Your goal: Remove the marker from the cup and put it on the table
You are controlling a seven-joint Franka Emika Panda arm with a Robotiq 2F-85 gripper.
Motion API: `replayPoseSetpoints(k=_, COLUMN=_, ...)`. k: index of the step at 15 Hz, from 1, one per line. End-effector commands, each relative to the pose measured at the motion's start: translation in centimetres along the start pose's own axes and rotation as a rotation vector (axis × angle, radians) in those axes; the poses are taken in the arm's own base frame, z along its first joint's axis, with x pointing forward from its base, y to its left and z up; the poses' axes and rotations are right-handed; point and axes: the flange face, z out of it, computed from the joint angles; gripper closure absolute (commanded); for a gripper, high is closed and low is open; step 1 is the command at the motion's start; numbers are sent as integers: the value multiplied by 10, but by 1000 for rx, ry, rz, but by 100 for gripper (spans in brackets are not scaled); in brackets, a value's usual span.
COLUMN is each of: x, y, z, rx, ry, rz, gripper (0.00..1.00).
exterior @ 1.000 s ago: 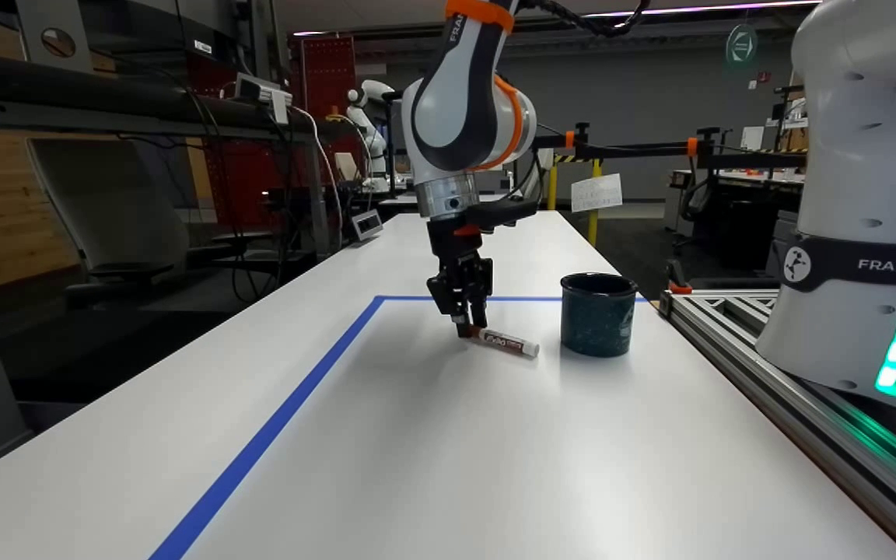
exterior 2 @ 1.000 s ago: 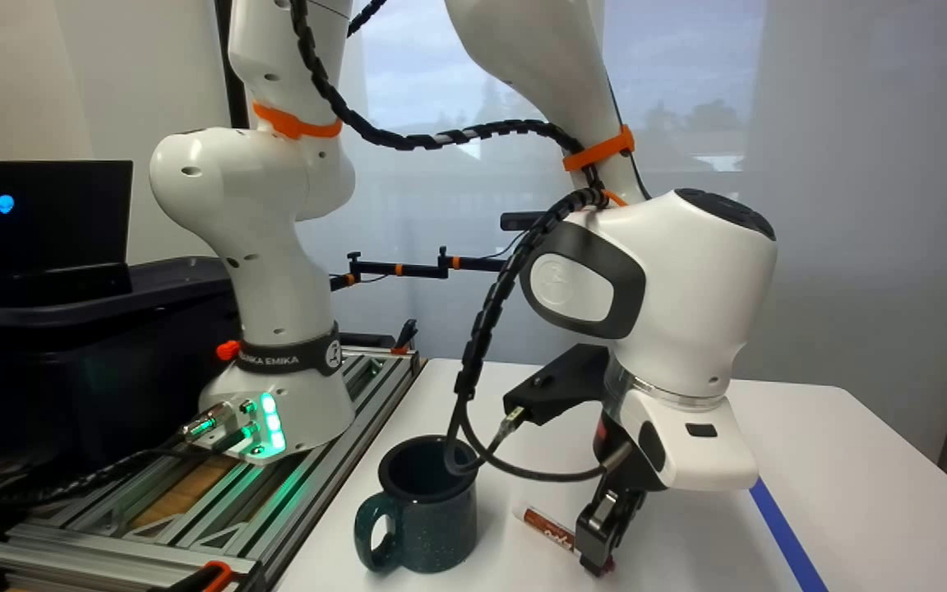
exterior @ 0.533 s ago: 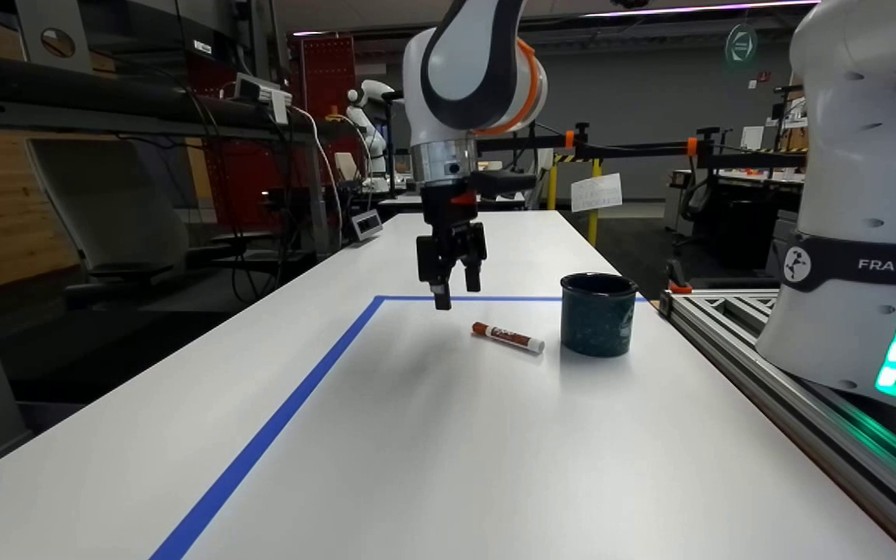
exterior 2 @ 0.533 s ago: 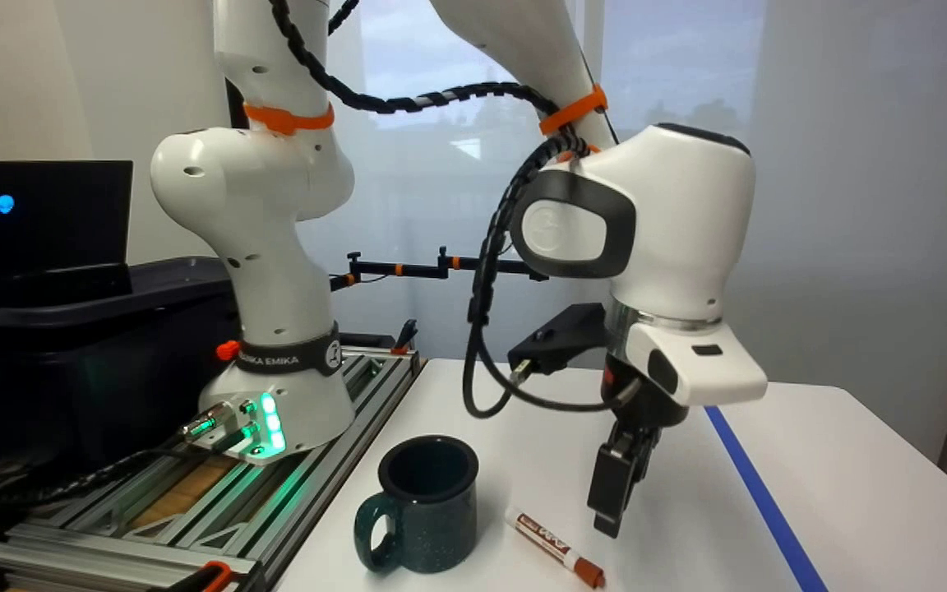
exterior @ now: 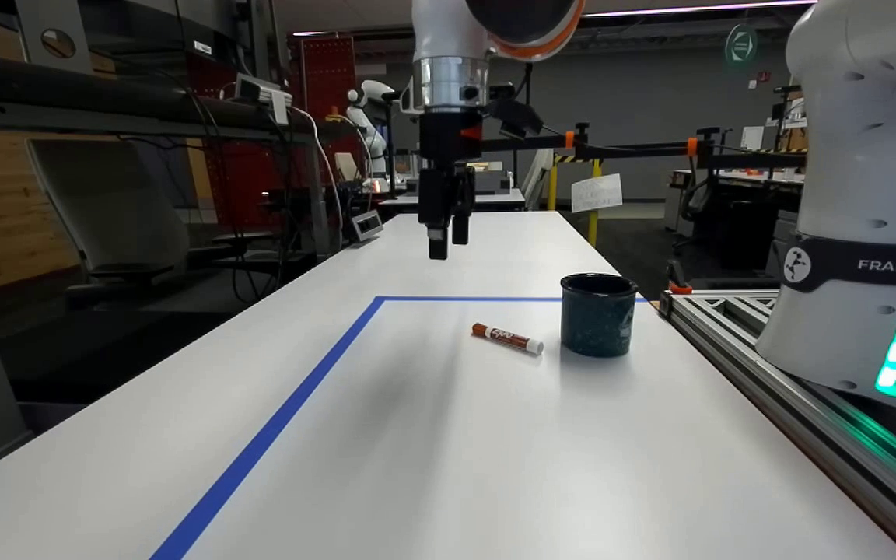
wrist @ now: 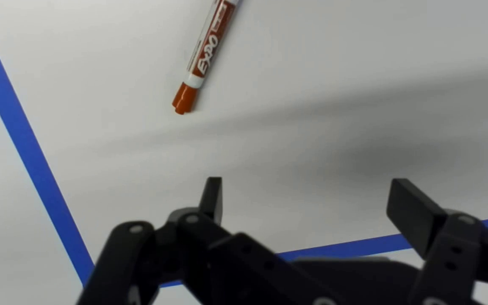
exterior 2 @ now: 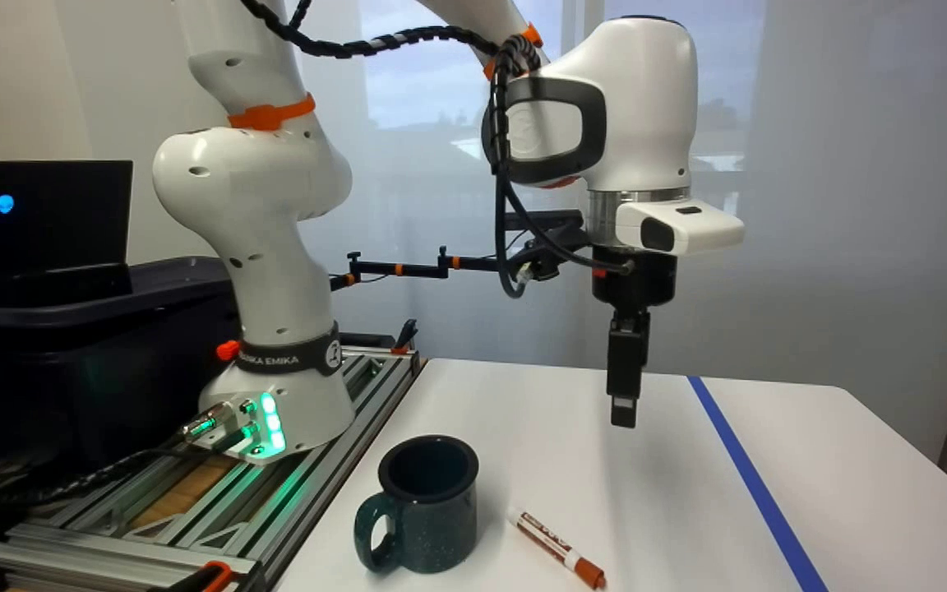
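Observation:
The marker (exterior: 507,338), red-brown with a white end, lies flat on the white table (exterior: 386,459). The dark teal cup (exterior: 597,315) stands upright right beside it, a small gap between them. In an exterior view the marker (exterior 2: 557,547) lies to the right of the cup (exterior 2: 428,506), whose handle points away from the marker. My gripper (exterior: 449,247) hangs well above the tabletop, clear of both. From the wrist, the marker (wrist: 203,57) shows beyond the fingertips, partly cut off by the top edge. Nothing sits between the wide-spread fingers of the gripper (wrist: 307,183); the cup is out of this view.
Blue tape (exterior: 292,412) marks a rectangle on the tabletop. The robot's base (exterior 2: 280,411) is mounted on a metal rail frame (exterior 2: 342,460) along the table's side, close to the cup. A small grey device (exterior: 366,225) stands at the table's far edge.
One second ago my gripper was down at the marker's red-brown end. It has let go, opened wide and risen straight up and away. The marker now rests loose; the cup has not moved.

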Motion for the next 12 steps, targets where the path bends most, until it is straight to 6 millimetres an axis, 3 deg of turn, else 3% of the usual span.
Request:
replayPoseSetpoints(k=1, x=-3, y=-2, z=-5, rx=2, ry=-14, rz=-2, gripper=0)
replayPoseSetpoints(k=12, x=-6, y=-2, z=-9, rx=4, ry=-25, rz=-3, gripper=0)
